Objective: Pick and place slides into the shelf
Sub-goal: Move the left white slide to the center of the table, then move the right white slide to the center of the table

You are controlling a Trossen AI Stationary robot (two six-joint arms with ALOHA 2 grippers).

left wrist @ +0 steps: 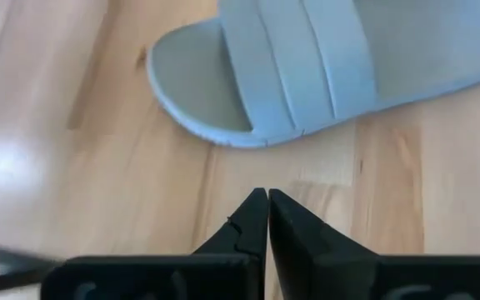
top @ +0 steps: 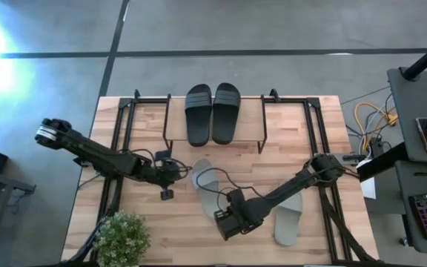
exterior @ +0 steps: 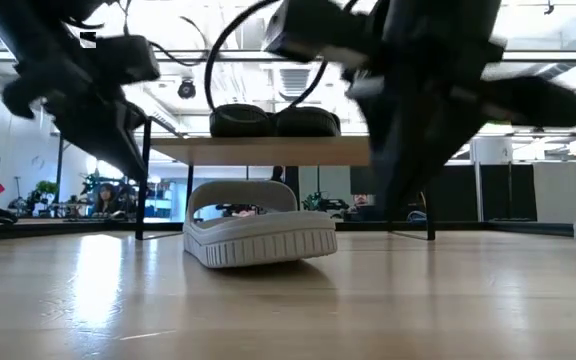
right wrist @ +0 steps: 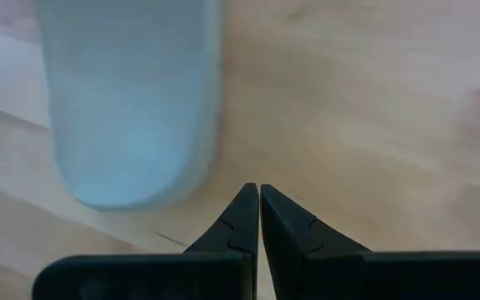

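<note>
On the shelf (top: 213,119), two black slides (top: 212,113) sit side by side.
Both grippers hover with fingers together, holding nothing: left gripper (top: 167,194) beside one pale slide (top: 207,185) on the bench (top: 184,230), right gripper (top: 222,226) between it and the other pale slide (top: 289,219).

Two slides (top: 212,113) on the shelf (top: 250,122); two more (top: 206,182) on the table (top: 184,230).
</note>
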